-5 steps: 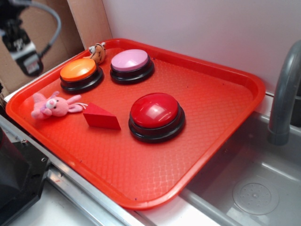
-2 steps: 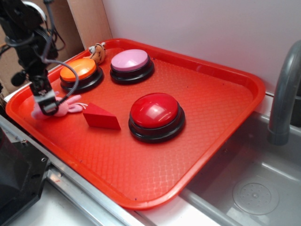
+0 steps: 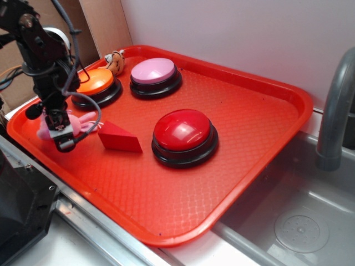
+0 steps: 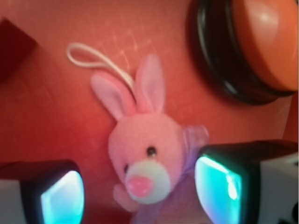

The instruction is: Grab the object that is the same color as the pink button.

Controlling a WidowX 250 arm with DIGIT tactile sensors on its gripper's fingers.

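The end effector [image 4: 140,189] hung directly over the pink plush bunny [image 4: 145,158], its two fingers [image 4: 60,193] spread wide to either side of the toy's head and not visibly touching it. In the wrist view the bunny lay face up on the red tray [image 3: 183,188], ears pointing away from the camera, with a white loop cord [image 4: 98,58] trailing from the top of its head. From the exterior view the bunny [image 3: 82,123] sat near the tray's left front edge, mostly hidden behind the end effector [image 3: 60,133] and its dangling cable.

Just to the right of the bunny lay a red wedge block [image 3: 119,137], close beside it but apart. Beyond the bunny stood the orange-domed button [image 3: 95,86] on its black base, near the end effector's arm. Further right in the middle of the tray sat the larger red-domed button [image 3: 184,136]. At the back were the pink button [image 3: 155,76] and, in the tray's far corner, a small tiger plush [image 3: 115,61]. A grey faucet [image 3: 335,116] rose over the sink [image 3: 299,221] at right.

No writing could be read.
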